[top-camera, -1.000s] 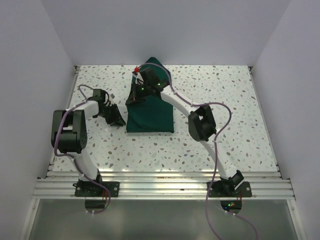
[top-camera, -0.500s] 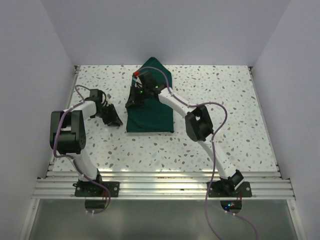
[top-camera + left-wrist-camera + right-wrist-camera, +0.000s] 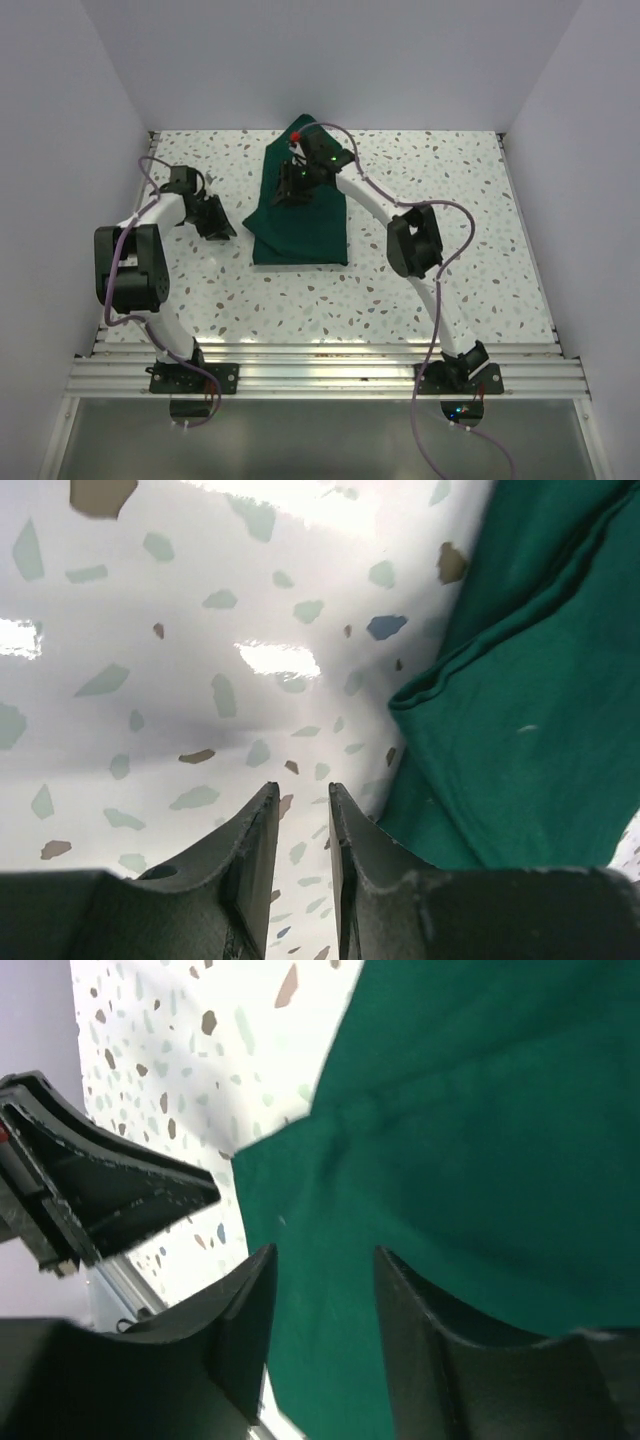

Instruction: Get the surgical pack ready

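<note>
The surgical pack shows as a dark green cloth drape [image 3: 300,228], folded into a bundle at the middle back of the table. Its folded left edge [image 3: 520,730] lies just right of my left gripper [image 3: 302,788]. That gripper [image 3: 222,228] is low over bare table, jaws a narrow gap apart with nothing between them. My right gripper [image 3: 285,195] hovers over the drape's upper left part. In the right wrist view its jaws [image 3: 325,1252] stand open above the green cloth [image 3: 470,1110], gripping nothing. The left gripper's fingers [image 3: 110,1200] show at the left of that view.
The speckled white table [image 3: 450,200] is walled at the back and on both sides. An aluminium rail [image 3: 330,375] with both arm bases runs along the near edge. The right arm's elbow [image 3: 412,245] hangs right of the drape.
My right gripper has opened and let go of the cloth, its wrist shifting back and right. The drape's left side now lies spread further left. My left gripper drew back slightly to the left.
</note>
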You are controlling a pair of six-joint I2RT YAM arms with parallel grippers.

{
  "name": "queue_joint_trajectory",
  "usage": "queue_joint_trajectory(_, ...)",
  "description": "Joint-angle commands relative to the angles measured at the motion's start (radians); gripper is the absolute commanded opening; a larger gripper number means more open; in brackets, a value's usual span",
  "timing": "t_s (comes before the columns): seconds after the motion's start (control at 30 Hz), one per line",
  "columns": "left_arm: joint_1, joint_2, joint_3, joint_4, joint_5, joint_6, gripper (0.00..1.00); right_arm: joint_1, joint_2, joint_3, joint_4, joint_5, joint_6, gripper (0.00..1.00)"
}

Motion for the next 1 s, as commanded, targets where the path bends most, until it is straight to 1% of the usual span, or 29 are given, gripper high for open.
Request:
queue_joint_trajectory(0.0,0.007,-0.024,0.052,0.024,0.058,0.008,0.29,-0.021,-0.172,-0.041,-0.109,0.025,-0.109,0.45)
queue_joint_trajectory(0.07,0.005,-0.010,0.060,0.047,0.092,-0.001,0.24,-0.019,-0.206,-0.115,-0.121,0.013,-0.125,0.41)
queue_joint_trajectory(0.13,0.005,0.002,0.078,0.057,0.101,-0.011,0.22,-0.022,-0.263,-0.173,-0.115,0.002,-0.137,0.30)
queue_joint_trajectory(0.2,0.005,0.030,0.101,0.064,0.122,-0.016,0.21,-0.021,-0.298,-0.253,-0.108,-0.029,-0.140,0.12)
queue_joint_trajectory(0.27,0.007,0.066,0.119,0.063,0.144,-0.025,0.20,-0.022,-0.312,-0.291,-0.106,-0.079,-0.143,0.07)
queue_joint_trajectory(0.33,0.005,0.082,0.144,0.064,0.150,-0.034,0.19,-0.022,-0.336,-0.343,-0.103,-0.099,-0.149,0.05)
queue_joint_trajectory(0.4,0.005,0.090,0.155,0.083,0.162,-0.039,0.21,-0.022,-0.356,-0.403,-0.074,-0.104,-0.152,0.05)
queue_joint_trajectory(0.47,0.005,0.110,0.171,0.090,0.185,-0.044,0.28,-0.024,-0.363,-0.431,-0.083,-0.104,-0.155,0.05)
queue_joint_trajectory(0.53,0.005,0.125,0.185,0.078,0.194,-0.048,0.32,-0.025,-0.366,-0.439,-0.097,-0.083,-0.166,0.04)
queue_joint_trajectory(0.57,0.005,0.130,0.190,0.077,0.188,-0.050,0.34,-0.030,-0.376,-0.457,-0.085,-0.081,-0.166,0.04)
queue_joint_trajectory(0.6,0.005,0.127,0.193,0.075,0.181,-0.050,0.41,-0.028,-0.380,-0.465,-0.077,-0.081,-0.163,0.04)
queue_joint_trajectory(0.7,0.007,0.122,0.195,0.064,0.159,-0.047,0.48,-0.033,-0.383,-0.474,-0.068,-0.084,-0.158,0.04)
queue_joint_trajectory(0.8,0.005,0.137,0.184,0.078,0.187,-0.053,0.49,-0.034,-0.372,-0.474,-0.057,-0.101,-0.146,0.04)
queue_joint_trajectory(0.97,0.001,0.194,0.170,0.132,0.306,-0.077,0.49,-0.034,-0.363,-0.480,-0.043,-0.113,-0.140,0.04)
